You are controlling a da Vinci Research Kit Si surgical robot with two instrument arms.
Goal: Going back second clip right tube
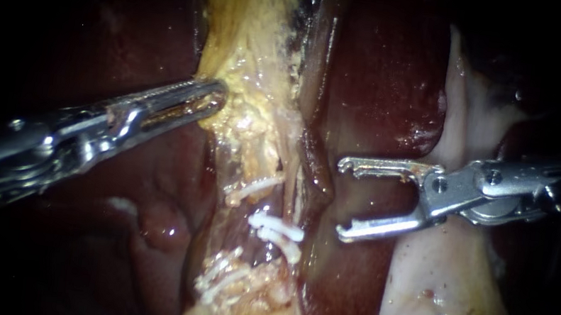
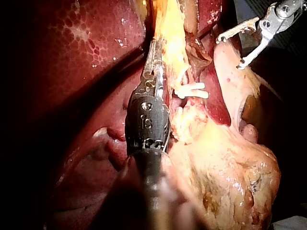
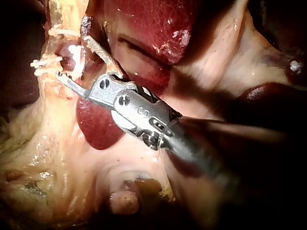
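Dark red liver filled the background, wet and glossy. A band of yellow tissue ran through the middle of it.

Left instrument: hand pressed together, jaws pinching the edge of the yellow tissue. The left wrist view showed the same hold, with the yellow strip lying beside the jaws.

Right instrument: hand spread wide, jaws well apart and holding nothing. It hung over the liver, with pale tissue under its wrist.

Two white clips sat across a tube just ahead of the right hand's lower jaw, not touching it. The right wrist view put these clips just beyond the open jaw tips. From the left wrist view they lay beside the left hand.
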